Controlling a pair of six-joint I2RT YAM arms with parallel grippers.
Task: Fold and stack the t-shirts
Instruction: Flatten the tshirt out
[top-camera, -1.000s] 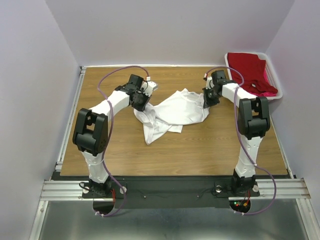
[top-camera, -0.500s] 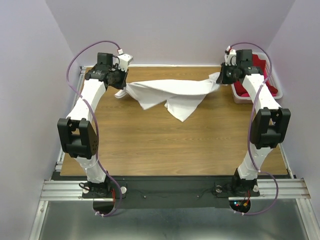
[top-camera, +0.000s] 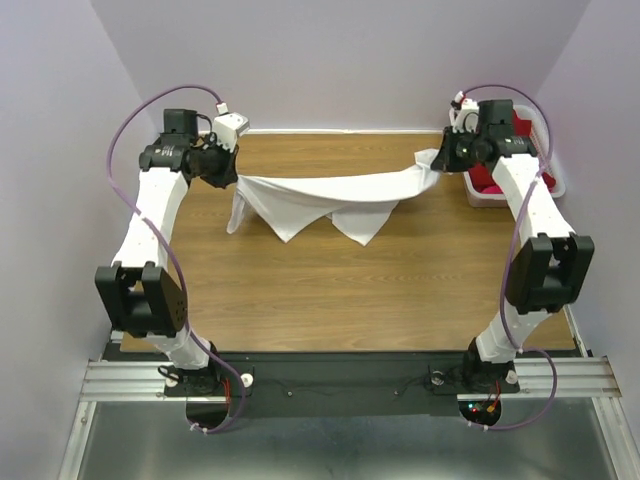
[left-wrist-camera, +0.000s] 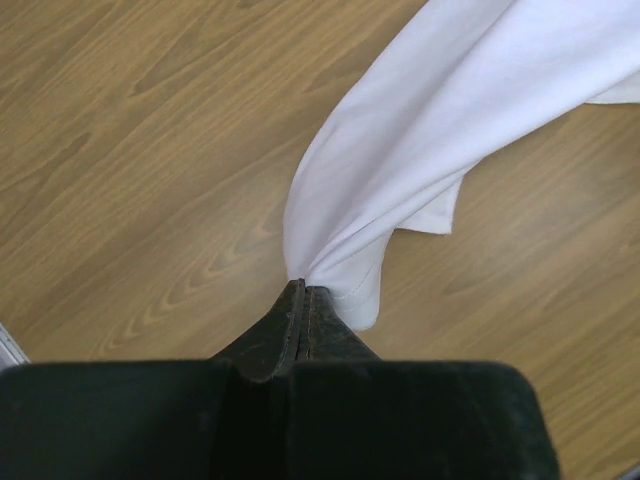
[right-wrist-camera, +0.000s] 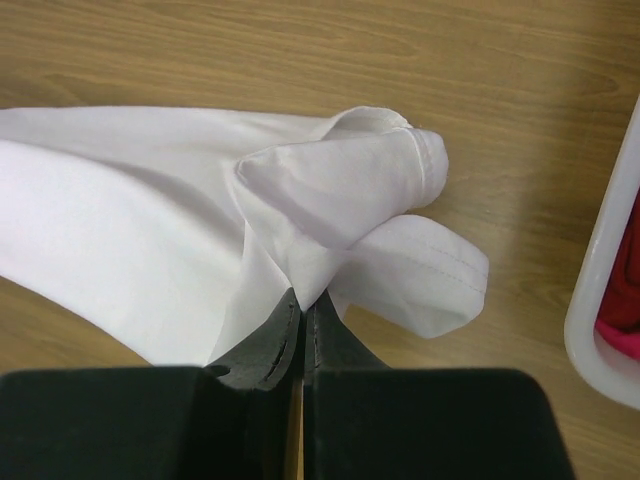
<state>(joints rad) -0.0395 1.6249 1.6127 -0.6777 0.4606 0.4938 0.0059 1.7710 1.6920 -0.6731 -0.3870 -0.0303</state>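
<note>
White t-shirt (top-camera: 320, 195) held aloft, left hand (left-wrist-camera: 302, 288) pinched onto one end, right hand (right-wrist-camera: 303, 298) onto the other

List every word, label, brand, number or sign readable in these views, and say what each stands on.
None can be read.
The white t-shirt is plain in all three views, with no print or tag showing.
The basket and the table carry no lettering.
</note>
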